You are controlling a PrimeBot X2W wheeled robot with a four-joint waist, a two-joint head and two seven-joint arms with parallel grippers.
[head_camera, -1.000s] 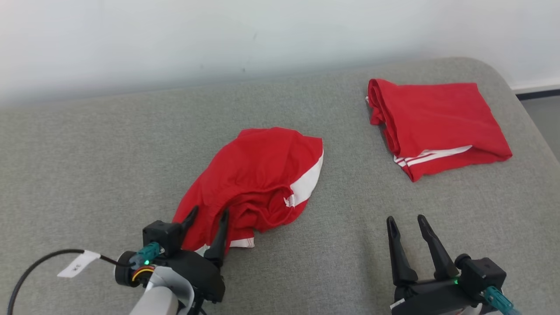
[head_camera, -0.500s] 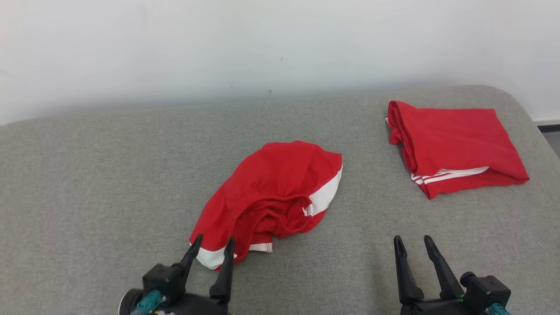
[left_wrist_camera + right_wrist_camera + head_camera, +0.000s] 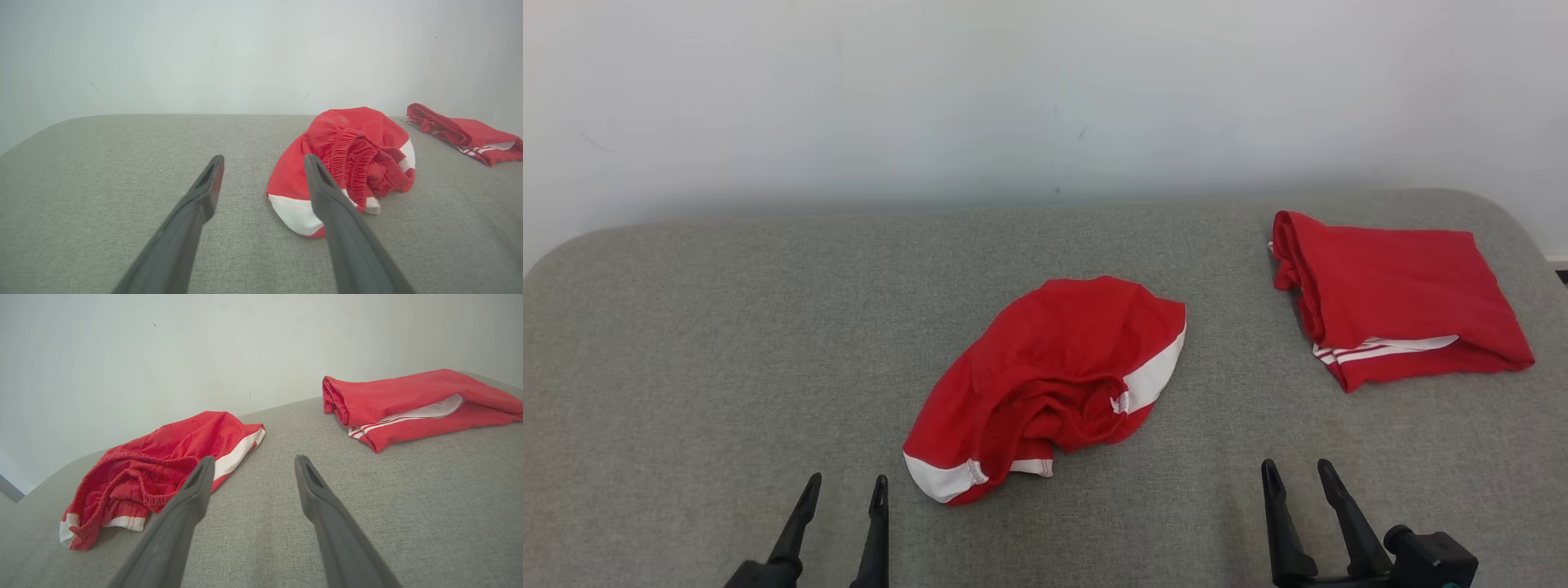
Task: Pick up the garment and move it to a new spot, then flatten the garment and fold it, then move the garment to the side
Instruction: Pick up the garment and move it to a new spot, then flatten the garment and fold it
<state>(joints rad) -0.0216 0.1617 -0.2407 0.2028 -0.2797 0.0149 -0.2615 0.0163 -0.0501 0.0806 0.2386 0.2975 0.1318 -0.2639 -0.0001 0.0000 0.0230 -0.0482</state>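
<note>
A crumpled red garment (image 3: pixel 1054 376) is seen lying near the middle of a grey fabric-covered tabletop (image 3: pixel 727 327). It is bunched rather than flat. A broad white band is shown along its right edge and another at its near left corner. In the left wrist view, a gathered elastic waistband (image 3: pixel 347 159) is turned up towards the camera; the garment (image 3: pixel 380 130) is probably a pair of shorts, though the bunching makes this hard to confirm.

A folded garment (image 3: pixel 1405 294), also red with thin white stripes at its near edge, is laid well apart from it, towards the far right corner of the tabletop. A pale wall (image 3: pixel 1013 98) is seen behind.

The left gripper (image 3: pixel 845 483) is held low at the near left, just beside the garment's white corner but not touching it. Its jaws are spread wide and nothing is held between them. The right gripper (image 3: pixel 1297 467) is held at the near right, over bare fabric, nearer than both garments and between them from left to right. Its jaws are likewise spread wide and empty. In the right wrist view, the garment (image 3: pixel 163 457) is shown to the left of the fingers and the folded garment (image 3: pixel 408 396) to the right.
</note>
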